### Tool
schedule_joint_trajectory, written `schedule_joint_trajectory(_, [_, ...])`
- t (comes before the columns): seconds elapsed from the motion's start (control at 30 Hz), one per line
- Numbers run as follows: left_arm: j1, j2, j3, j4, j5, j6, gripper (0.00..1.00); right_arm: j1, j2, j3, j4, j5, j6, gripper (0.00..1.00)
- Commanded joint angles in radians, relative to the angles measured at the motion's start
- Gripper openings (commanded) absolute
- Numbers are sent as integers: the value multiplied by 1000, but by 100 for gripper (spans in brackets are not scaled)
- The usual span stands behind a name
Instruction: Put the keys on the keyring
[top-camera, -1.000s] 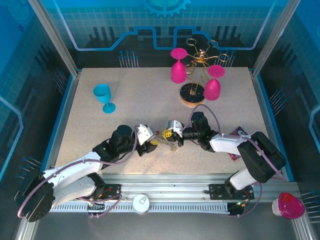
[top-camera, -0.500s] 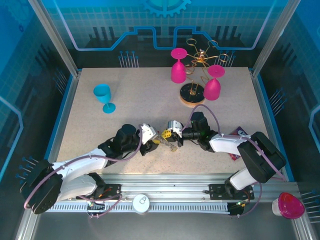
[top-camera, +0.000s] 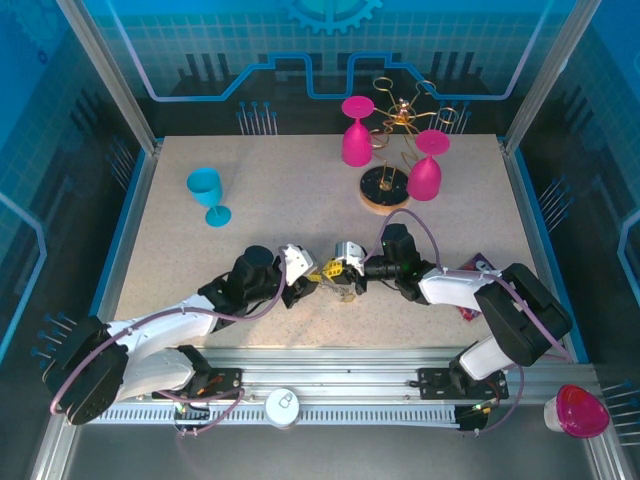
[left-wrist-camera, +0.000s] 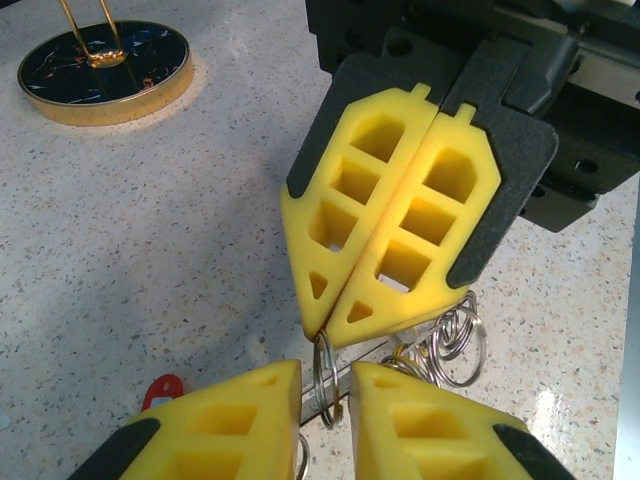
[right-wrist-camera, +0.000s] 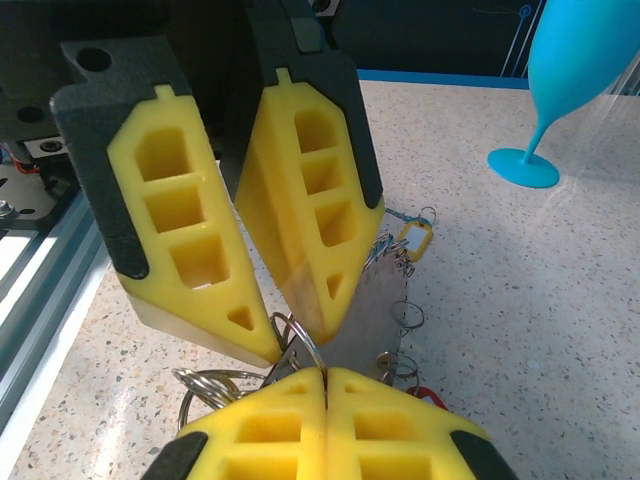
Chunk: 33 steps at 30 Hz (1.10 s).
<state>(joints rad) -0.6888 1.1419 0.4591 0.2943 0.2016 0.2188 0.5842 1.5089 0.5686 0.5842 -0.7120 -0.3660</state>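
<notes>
Aluminium rail (top-camera: 330, 365) nearest, then speckled table (top-camera: 250, 225) in a blue-walled booth. Mid-table, right gripper (left-wrist-camera: 332, 332) is pressed together, pinching keyring (left-wrist-camera: 317, 372). Left gripper (left-wrist-camera: 325, 372) is narrowly apart around it. Left wrist adds red key (left-wrist-camera: 163, 389) and stand base (left-wrist-camera: 105, 62). Right wrist adds yellow key (right-wrist-camera: 413, 240) and blue goblet (right-wrist-camera: 585, 70).

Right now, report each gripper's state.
Left gripper: open, narrow gap astride the metal ring.
Right gripper: shut on the metal ring.

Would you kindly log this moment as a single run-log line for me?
right pincer: shut on split ring | left pincer: narrowly open, fingers either side of same ring | red key: held off table
</notes>
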Motion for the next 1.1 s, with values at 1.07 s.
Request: schedule_joint_trajectory(1.07, [22, -22, 13, 16, 124, 478, 0, 48, -86, 89, -307, 66, -265, 20])
